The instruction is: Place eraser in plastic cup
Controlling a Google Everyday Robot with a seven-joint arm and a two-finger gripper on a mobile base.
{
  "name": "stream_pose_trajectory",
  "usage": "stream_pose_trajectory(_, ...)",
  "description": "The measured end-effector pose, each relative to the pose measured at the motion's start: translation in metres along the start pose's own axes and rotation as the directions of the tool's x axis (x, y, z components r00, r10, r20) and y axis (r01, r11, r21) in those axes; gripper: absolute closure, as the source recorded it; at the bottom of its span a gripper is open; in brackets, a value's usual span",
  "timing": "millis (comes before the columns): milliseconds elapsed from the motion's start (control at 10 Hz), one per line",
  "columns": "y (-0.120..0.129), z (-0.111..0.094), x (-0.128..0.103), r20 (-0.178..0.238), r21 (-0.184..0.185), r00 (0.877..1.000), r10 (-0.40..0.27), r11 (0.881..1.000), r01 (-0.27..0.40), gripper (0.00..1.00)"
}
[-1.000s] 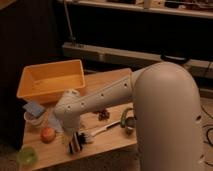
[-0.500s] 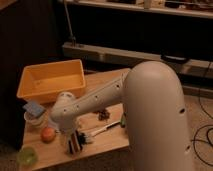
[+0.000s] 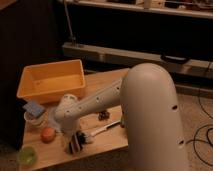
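The end effector (image 3: 73, 134) is held low at the eraser (image 3: 76, 143), on the near left of the counter (image 3: 107, 145); whether it is spread or closed cannot be told. The eraser is judged light, firm and grippy, best taken across its narrow sides.

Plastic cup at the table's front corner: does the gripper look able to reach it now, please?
Probably yes. The gripper is down at the eraser, and the table between it and the plastic cup looks bare; the orange ball sits just off that line.
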Motion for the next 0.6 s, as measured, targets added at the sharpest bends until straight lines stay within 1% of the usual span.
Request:
stream_pose_trajectory(300,0.001,-0.003,-0.008,0.006,-0.002,1.000,-0.023,1.000,0.023,0.68)
stream_pose_trajectory(500,0.005,-0.004,-0.014,-0.001,-0.011,0.999,-0.044,0.999,0.044,0.88)
stream_pose_trajectory(600,0.006,-0.005,-0.015,-0.005,-0.015,0.999,-0.054,0.998,0.054,0.97)
